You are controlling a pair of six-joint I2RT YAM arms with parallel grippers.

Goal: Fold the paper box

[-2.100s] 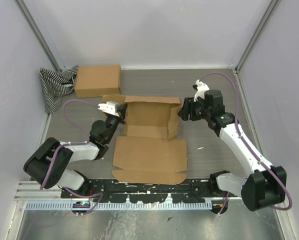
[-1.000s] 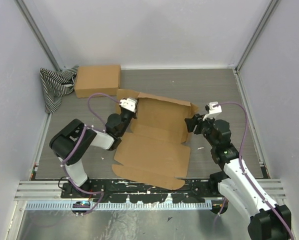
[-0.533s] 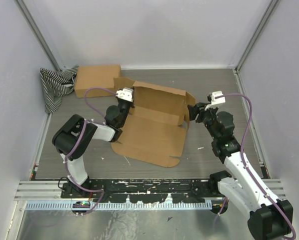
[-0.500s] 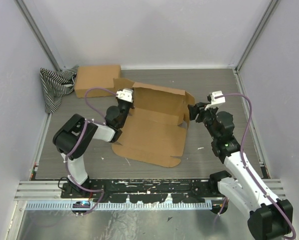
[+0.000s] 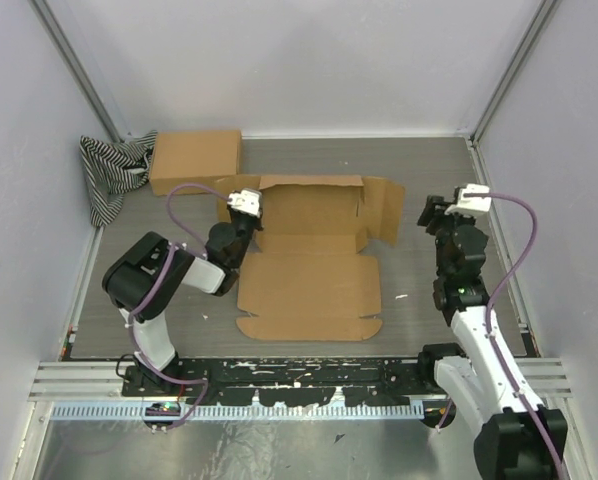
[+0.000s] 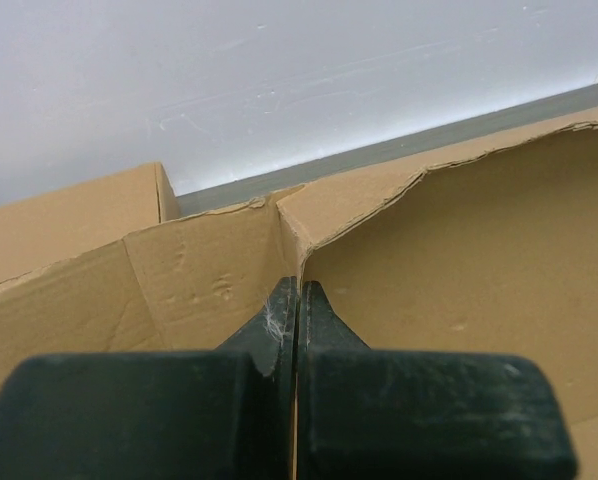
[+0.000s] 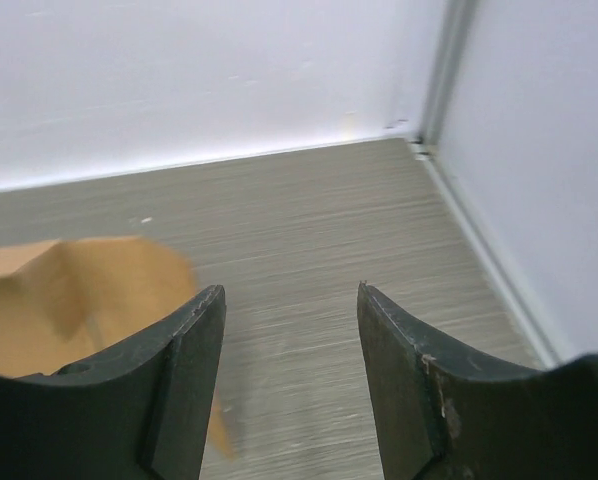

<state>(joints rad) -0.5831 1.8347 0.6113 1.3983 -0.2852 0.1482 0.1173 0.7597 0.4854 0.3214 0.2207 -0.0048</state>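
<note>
Looking from the top, the box (image 5: 309,270) is sitting straight on the table (image 5: 419,170) now, not twisted like before. The right claw (image 5: 436,212) is backing away from the flap (image 5: 384,210). In the left wrist view, the left claw (image 6: 297,300) is pinching shut on the box's corner. In the right wrist view, the right claw is hanging open and empty, so that side is probably needing a new grab.

Your paper box (image 5: 309,285) is plain brown. The cloth (image 5: 107,172) at the far left corner of the table (image 5: 419,170) has black and white stripes.
</note>
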